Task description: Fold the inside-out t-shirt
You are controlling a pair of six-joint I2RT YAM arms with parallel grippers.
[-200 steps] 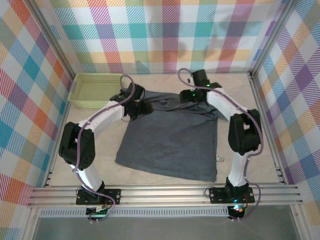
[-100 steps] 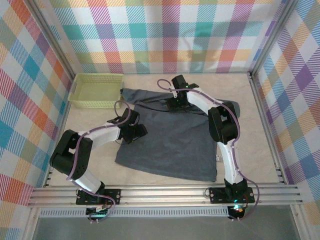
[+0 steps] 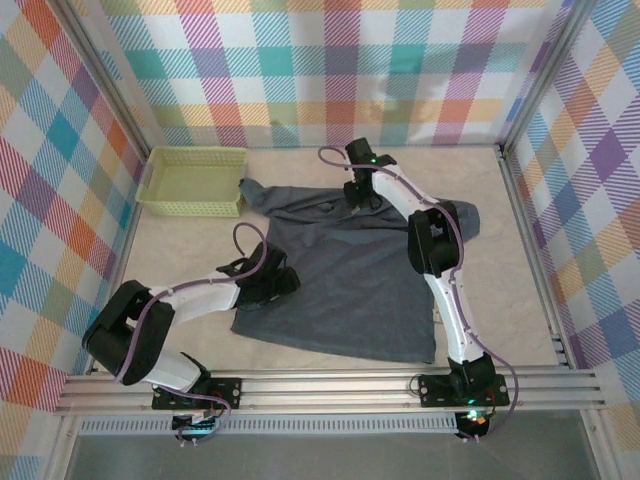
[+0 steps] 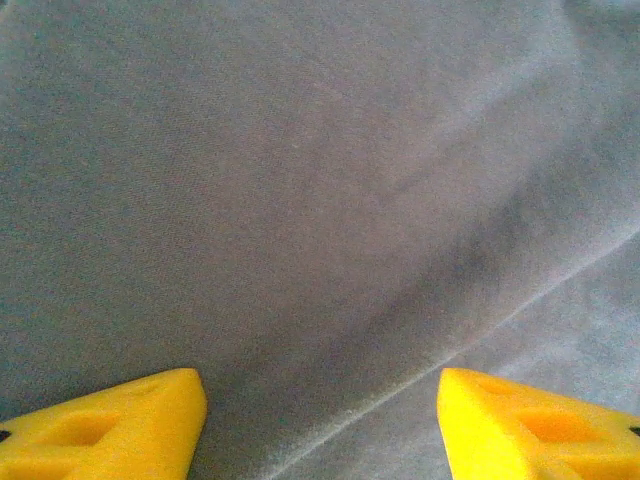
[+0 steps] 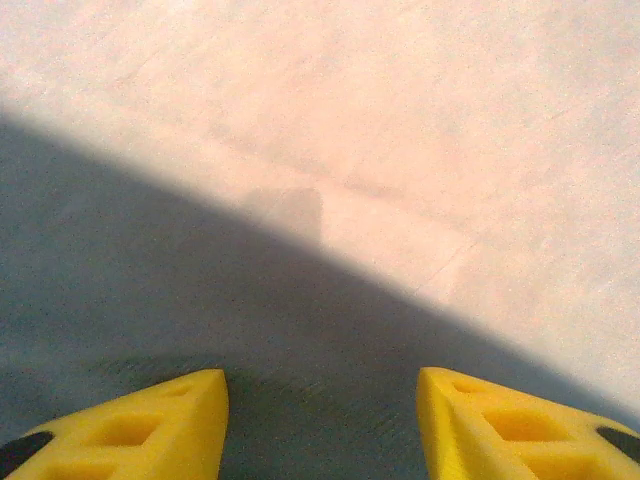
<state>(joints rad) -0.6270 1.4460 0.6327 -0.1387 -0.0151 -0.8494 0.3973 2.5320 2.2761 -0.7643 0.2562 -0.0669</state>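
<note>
Shirt check: t-shirt (image 3: 345, 285) lies spread mid-table (image 3: 505, 205), far-left corner bunched nr basket (image 3: 190, 180). L gripper (image 3: 272, 284) has jaws apart over the left edge. R gripper (image 3: 362, 196) has jaws apart at the far edge, nothing pinched AFAICT. Risk: I close too shallow, catch one layer only, and the fold drags crooked.

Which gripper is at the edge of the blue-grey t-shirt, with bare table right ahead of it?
The right gripper, at the far edge of the slate blue-grey t-shirt: beige table lies beyond its yellow fingers. Ahead of the left gripper lies cloth.
</note>
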